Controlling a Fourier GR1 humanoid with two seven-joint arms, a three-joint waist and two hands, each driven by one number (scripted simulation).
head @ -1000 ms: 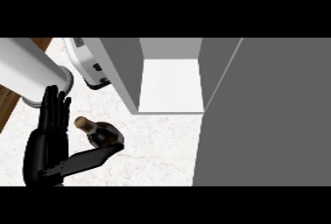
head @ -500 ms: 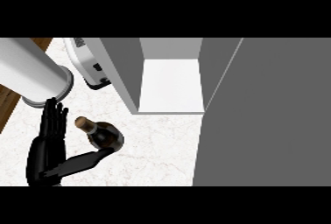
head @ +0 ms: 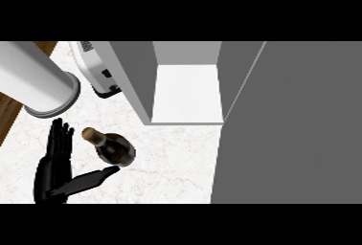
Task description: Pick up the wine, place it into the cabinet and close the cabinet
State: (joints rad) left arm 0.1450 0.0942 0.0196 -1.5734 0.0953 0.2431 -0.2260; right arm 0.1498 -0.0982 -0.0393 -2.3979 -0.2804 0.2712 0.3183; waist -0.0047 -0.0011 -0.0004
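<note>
The wine bottle [head: 113, 147] is dark with a brown cork end and stands on the white marble counter [head: 170, 162], seen from above. My left hand [head: 53, 168] is just left of it, fingers straight and pointing away from me. Its thumb [head: 92, 179] reaches out under the bottle's near side, at or just short of touching it. The hand is open and holds nothing. A white cylinder stands in the upper left corner. The cabinet [head: 187, 91] stands open behind the bottle, showing a white inner floor between grey walls. My right hand is out of sight.
The cabinet's open door [head: 290, 124] fills the right side as a big grey panel. A white appliance [head: 99, 72] sits left of the cabinet, behind the bottle. The counter's left edge, with wood floor [head: 7, 119] beyond, runs close to my hand.
My left hand has slid back toward me, its fingertips now lower in view. The white cylinder has stayed put. The bottle has stayed put.
</note>
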